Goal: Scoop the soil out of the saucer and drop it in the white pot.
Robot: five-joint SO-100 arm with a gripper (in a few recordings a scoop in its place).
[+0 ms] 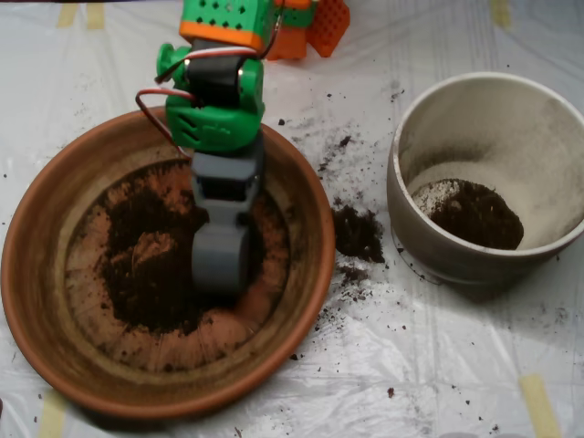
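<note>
- White plastic sheeting covers your table, creased and dusted with stray crumbs, with strips of yellowish tape at the edges.
- Your saucer sits at the left of the overhead view; the white pot stands to its right, apart from it, with a spilled clump on the sheeting between them.
- Most of the soil lies as a thin dark patch in the saucer's middle; a smaller heap already rests in the pot's bottom.
- The scoop points down into the saucer at the right edge of that patch, its tip touching or just above the earth.
- From above, you cannot tell whether its shells are parted or closed, nor whether they hold anything.
- What matters for you: the bulk of the soil lies left of the scoop, while the pot lies to the right, past the saucer's rim.
- Judging from this, you would need to bite leftward first, then lift clear of the rim before swinging right.
</note>
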